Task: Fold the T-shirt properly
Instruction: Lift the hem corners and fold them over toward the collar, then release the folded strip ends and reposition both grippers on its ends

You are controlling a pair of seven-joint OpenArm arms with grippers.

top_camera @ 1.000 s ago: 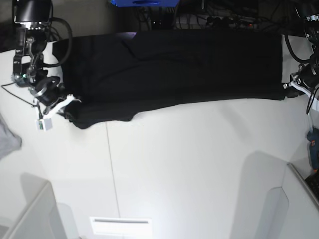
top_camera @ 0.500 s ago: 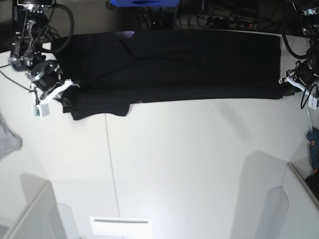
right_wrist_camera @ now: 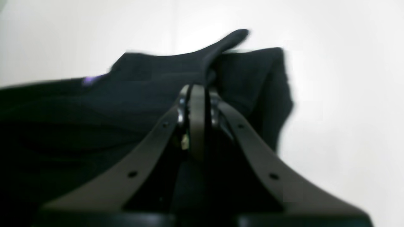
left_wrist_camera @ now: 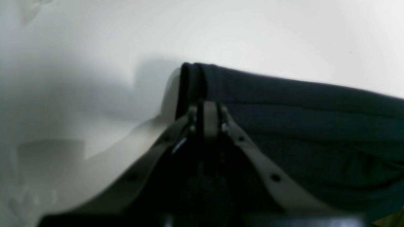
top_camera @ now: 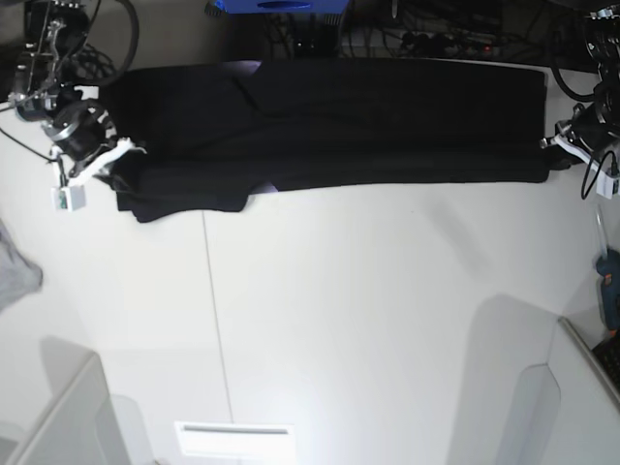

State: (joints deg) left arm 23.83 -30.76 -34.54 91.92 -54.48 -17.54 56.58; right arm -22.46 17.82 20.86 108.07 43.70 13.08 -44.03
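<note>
Two grippers of mine are clenched on the T-shirt (top_camera: 339, 121), one at each end of it. My left gripper (top_camera: 562, 155) pinches the folded edge on the right side of the base view; in the left wrist view its jaws are pressed together on the layered black hem (left_wrist_camera: 192, 82). My right gripper (top_camera: 121, 160) holds the other end, and in the right wrist view a sleeve tip (right_wrist_camera: 233, 36) sticks up behind the jaws, with a small purple spot (right_wrist_camera: 93, 80) of the print showing.

The T-shirt lies as a long black band across the far part of the white table (top_camera: 368, 320), stretched between my two arms. A lower flap (top_camera: 184, 199) hangs out near my right gripper.

As for containers, a blue box (top_camera: 276, 6) stands behind the far edge, and I cannot tell what is in it. Dark cables (top_camera: 436, 34) lie behind the table too. A small grey cloth (top_camera: 15, 271) rests at the table's edge on the left side of the base view, well apart from the T-shirt. A blue tool (top_camera: 608, 291) lies at the right edge.
</note>
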